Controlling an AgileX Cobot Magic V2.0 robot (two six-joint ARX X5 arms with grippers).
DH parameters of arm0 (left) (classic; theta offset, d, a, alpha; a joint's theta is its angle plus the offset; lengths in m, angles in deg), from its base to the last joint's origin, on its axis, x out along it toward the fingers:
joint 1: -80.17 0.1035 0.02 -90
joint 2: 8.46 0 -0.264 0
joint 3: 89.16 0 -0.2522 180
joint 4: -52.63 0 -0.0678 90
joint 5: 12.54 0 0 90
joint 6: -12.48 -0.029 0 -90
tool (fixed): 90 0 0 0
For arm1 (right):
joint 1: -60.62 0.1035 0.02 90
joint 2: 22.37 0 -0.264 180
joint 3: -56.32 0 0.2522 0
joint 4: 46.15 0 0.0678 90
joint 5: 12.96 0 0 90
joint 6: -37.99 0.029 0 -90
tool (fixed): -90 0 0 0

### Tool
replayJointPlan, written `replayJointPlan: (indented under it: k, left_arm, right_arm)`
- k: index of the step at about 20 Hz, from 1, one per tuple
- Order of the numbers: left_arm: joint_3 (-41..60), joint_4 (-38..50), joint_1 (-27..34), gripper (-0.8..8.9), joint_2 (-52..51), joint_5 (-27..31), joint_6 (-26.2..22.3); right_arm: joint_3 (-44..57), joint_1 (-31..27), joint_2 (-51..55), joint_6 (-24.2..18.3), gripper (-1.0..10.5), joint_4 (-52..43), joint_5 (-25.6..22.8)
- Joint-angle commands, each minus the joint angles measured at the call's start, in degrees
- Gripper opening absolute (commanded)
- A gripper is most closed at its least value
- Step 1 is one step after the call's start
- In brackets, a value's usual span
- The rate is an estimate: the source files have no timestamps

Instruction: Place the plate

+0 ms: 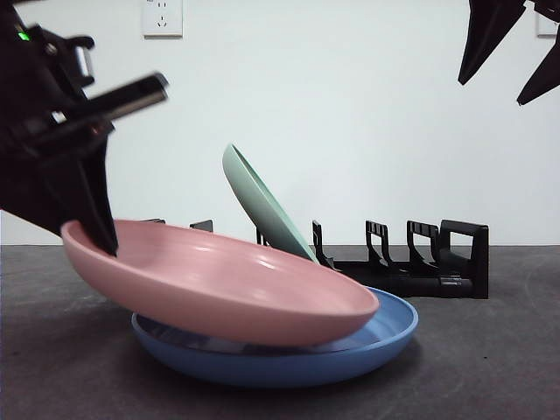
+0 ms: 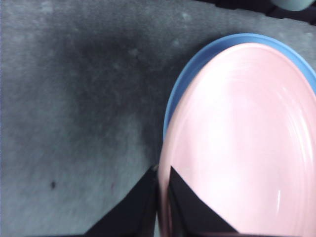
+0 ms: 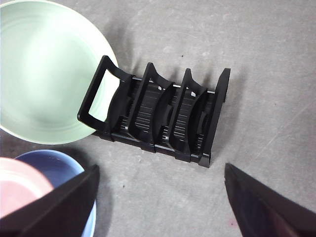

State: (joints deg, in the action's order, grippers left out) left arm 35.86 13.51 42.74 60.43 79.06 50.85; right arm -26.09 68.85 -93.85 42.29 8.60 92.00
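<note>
My left gripper [image 1: 92,236] is shut on the rim of a pink plate [image 1: 219,284], which tilts with its gripped edge raised and its far edge resting in a blue plate [image 1: 289,354] on the table. In the left wrist view the two jaws pinch the pink plate [image 2: 247,143] at its edge, with the blue plate [image 2: 197,64] showing beneath. A green plate [image 1: 262,206] leans in a middle slot of a black rack [image 1: 420,262]. My right gripper [image 3: 160,197] hangs open high above the rack [image 3: 163,116], holding nothing.
The rack has several empty slots beside the green plate [image 3: 44,69]. A white wall with a socket [image 1: 162,17] stands behind. Dark grey table surface [image 1: 490,367] spreads around the plates.
</note>
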Motion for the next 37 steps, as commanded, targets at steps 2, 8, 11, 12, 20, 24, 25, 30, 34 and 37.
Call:
replayJointPlan:
  k: [2,8,11,12,20,24,25,30,34,37]
  left_arm:
    - [-0.3,3.9,-0.6,0.15,3.8,-0.2,0.2]
    - [-0.3,8.8,-0.6,0.15,9.0,-1.6,0.3]
    - [-0.4,11.4,-0.6,0.15,10.7,-1.9,0.2]
    - [-0.4,11.8,-0.6,0.15,11.2,-2.3,0.2]
    - [-0.4,12.1,-0.6,0.62,14.2,-2.3,0.0]
    - [-0.4,10.8,-0.5,2.37,14.1,-2.3,0.0]
    - [-0.4,9.8,-0.3,2.53,13.6,-2.3,-0.2]
    - [-1.6,8.2,0.4,2.51,5.5,-2.3,-5.2]
    - [-5.4,3.9,0.8,2.51,-3.6,-2.3,-8.0]
    - [-9.3,-0.7,2.3,2.52,-9.0,-2.3,-11.3]
  right_arm:
    - [-1.2,0.3,-0.4,-0.7,4.0,-0.2,0.0]
    - [-1.2,0.3,-0.4,-0.7,4.0,-0.2,0.0]
    - [-1.2,0.3,-0.4,-0.7,4.0,0.0,0.0]
    - [-1.2,0.3,-0.4,-0.7,4.0,0.2,0.0]
    - [-1.2,0.3,-0.4,-0.7,4.0,1.2,0.0]
    - [-1.2,0.3,-0.4,-0.7,4.0,1.4,0.0]
    - [-1.2,0.3,-0.4,-0.7,4.0,1.4,0.0]
    - [-1.2,0.3,-0.4,-0.7,4.0,1.4,0.0]
    - [-1.2,0.3,-0.4,-0.7,4.0,1.2,0.0]
    - [-1.2,0.3,-0.4,-0.7,4.0,1.0,0.0]
